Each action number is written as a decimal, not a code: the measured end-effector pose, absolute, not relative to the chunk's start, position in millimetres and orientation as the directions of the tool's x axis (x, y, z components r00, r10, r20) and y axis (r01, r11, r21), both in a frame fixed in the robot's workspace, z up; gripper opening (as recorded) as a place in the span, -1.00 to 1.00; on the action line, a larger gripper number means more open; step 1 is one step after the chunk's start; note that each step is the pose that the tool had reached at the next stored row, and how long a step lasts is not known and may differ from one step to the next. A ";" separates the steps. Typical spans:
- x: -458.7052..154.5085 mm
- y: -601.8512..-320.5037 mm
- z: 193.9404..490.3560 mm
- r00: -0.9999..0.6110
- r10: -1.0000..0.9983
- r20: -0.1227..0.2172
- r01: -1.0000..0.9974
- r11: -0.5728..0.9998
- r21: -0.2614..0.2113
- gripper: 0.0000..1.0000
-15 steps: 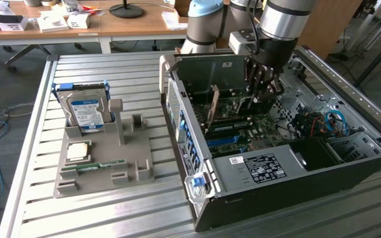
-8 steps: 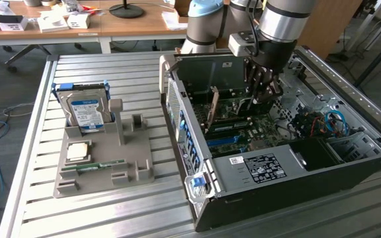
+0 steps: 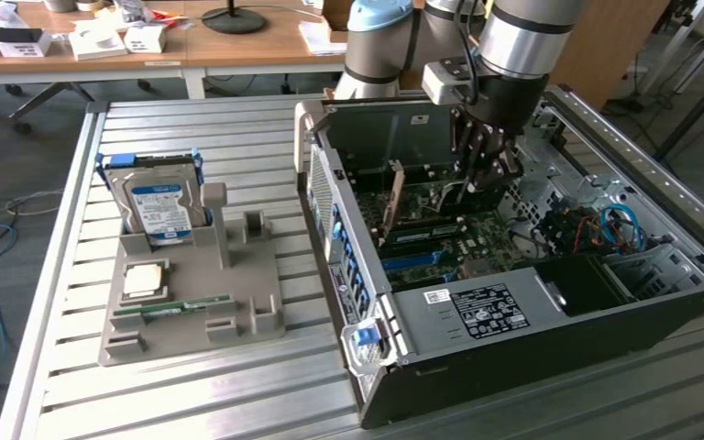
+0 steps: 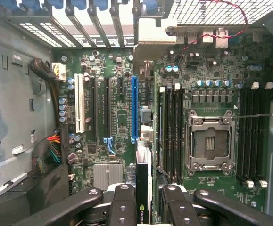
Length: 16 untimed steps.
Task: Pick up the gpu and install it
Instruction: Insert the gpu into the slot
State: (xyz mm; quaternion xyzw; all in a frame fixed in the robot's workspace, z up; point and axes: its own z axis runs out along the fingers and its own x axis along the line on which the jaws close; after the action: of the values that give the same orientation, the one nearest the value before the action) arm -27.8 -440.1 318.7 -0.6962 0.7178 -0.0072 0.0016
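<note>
**Gpu clamped in jaws, inside the case over the board**

Gripper (image 3: 482, 179) down inside the open computer case (image 3: 548, 339), which lies on its side on the slatted metal table (image 3: 205, 394).

Jaws: narrow, closed on the gpu (image 4: 142, 202). Black fingers (image 4: 124, 202) sit on either flat face of the card, one per side, with no visible gap to it. Card seen edge-on in the wrist view: thin dark strip with a green logo on its top edge, running straight out from between the fingertips toward the rear wall of the case.

Gpu position: over the green motherboard (image 4: 124, 125), parallel to the long blue slot (image 4: 134, 108) and just beside it, on the side toward the CPU socket (image 4: 210, 141). Cannot tell whether the lower edge touches the slot or hangs above it.

Silver metal plate (image 4: 150, 47) at the rear wall, in line with the card. Cannot tell whether it belongs to the card or to the case.

Outside the case, toward the exterior view's left: grey holder (image 3: 248, 302) on the table, well apart from the gripper. Hard drive (image 3: 160, 209) upright in its back slot, square chip (image 3: 144, 278) flat in the middle, green memory stick (image 3: 190, 303) lying in front of that.
</note>
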 end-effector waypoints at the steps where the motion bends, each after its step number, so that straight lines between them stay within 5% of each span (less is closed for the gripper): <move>1: -27.8 -440.2 318.7 -0.030 -1.000 0.008 -0.999 0.030 -0.013 -0.47; 16: -29.7 -441.9 314.4 -0.030 -1.000 0.008 -0.999 0.030 -0.013 -0.47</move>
State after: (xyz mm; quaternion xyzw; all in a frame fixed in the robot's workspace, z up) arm -29.7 -441.9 314.4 -0.6963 0.7177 -0.0072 0.0016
